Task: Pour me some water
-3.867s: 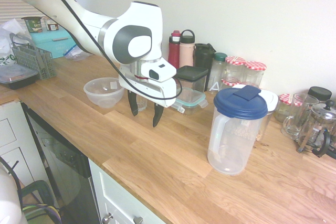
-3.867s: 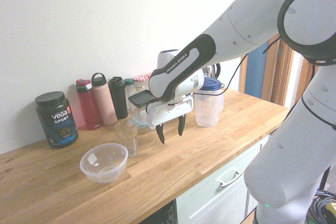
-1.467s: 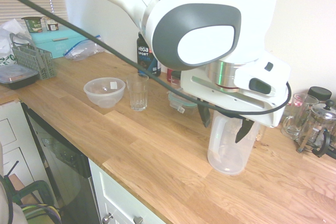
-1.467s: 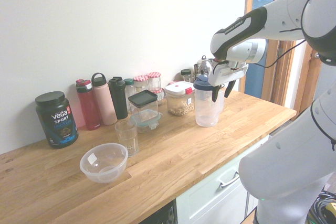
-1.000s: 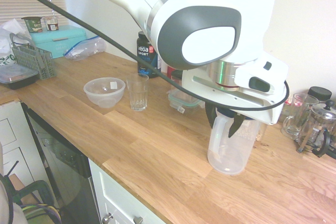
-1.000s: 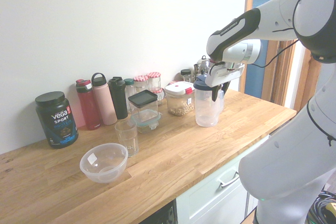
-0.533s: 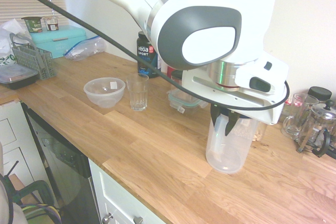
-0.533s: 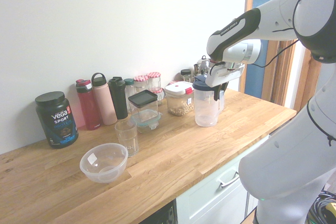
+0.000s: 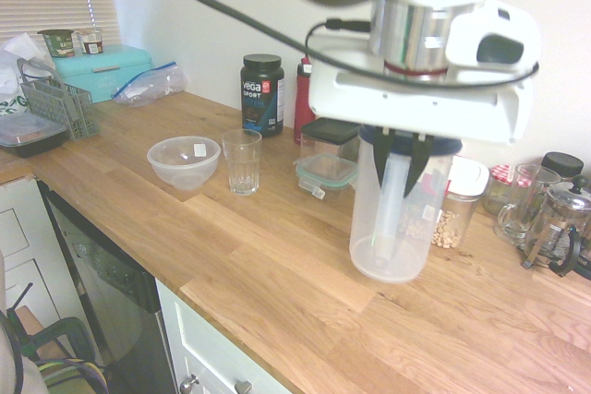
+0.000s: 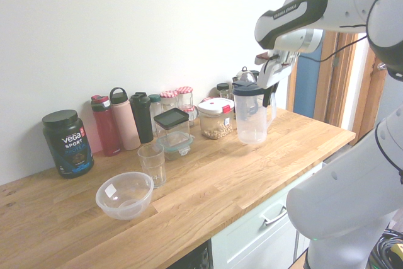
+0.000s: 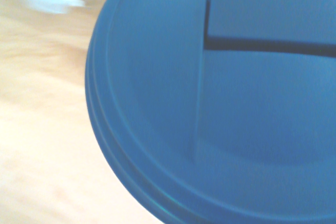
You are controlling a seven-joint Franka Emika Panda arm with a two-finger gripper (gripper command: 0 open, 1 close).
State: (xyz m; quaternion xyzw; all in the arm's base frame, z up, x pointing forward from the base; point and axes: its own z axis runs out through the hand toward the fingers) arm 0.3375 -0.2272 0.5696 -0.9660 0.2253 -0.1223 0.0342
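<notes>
The bench (image 9: 231, 256) spans the lower frame in the first exterior view. Right of centre, the blue-lidded pitcher (image 9: 392, 228) seems lifted slightly, its handle gripped between nearly closed fingers (image 9: 417, 156). The glass (image 9: 243, 163) stands left of centre.

The bowl (image 9: 184, 163) and glass (image 9: 242, 162) stand side by side on the bench (image 9: 231, 269); nuts (image 10: 216, 128) lie in a tub (image 10: 216, 113) just beside the jug (image 10: 250, 121).
</notes>
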